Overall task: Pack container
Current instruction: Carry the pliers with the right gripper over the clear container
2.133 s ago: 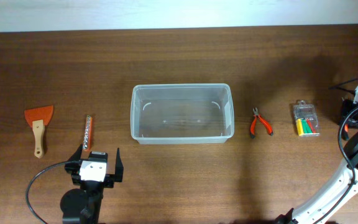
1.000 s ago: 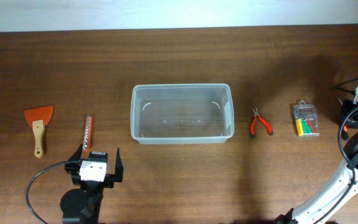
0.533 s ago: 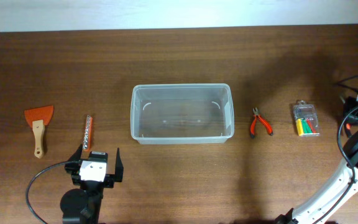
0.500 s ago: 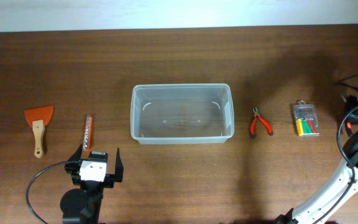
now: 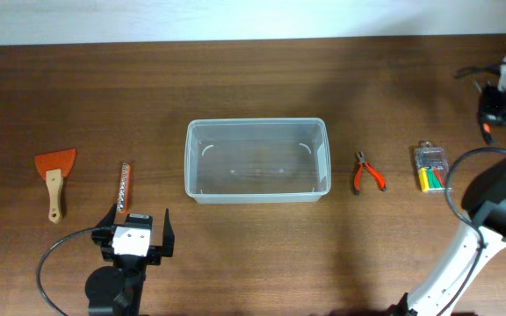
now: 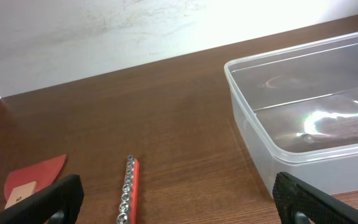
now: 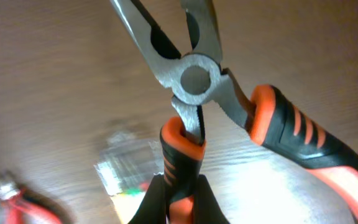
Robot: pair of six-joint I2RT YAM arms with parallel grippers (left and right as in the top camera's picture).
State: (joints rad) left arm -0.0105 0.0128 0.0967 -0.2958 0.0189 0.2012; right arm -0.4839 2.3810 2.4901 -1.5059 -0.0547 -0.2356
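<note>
— Which arm sits nearer the container (image 5: 257, 195)?

— My left gripper (image 5: 139, 219). It hangs near the container's front left corner, jaws wide, nothing in them.

— And the right?

— My right gripper (image 7: 178, 205) is well off the container's right end, toward its far side, clamped on one handle of the pliers (image 7: 194, 78). The container is empty and its long axis runs left to right, so I judge the pliers must travel leftward in over that right end.

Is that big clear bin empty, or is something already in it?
Empty. The overhead and left wrist views show only the table and glare through the clear floor of the container; nothing lies inside.
</note>
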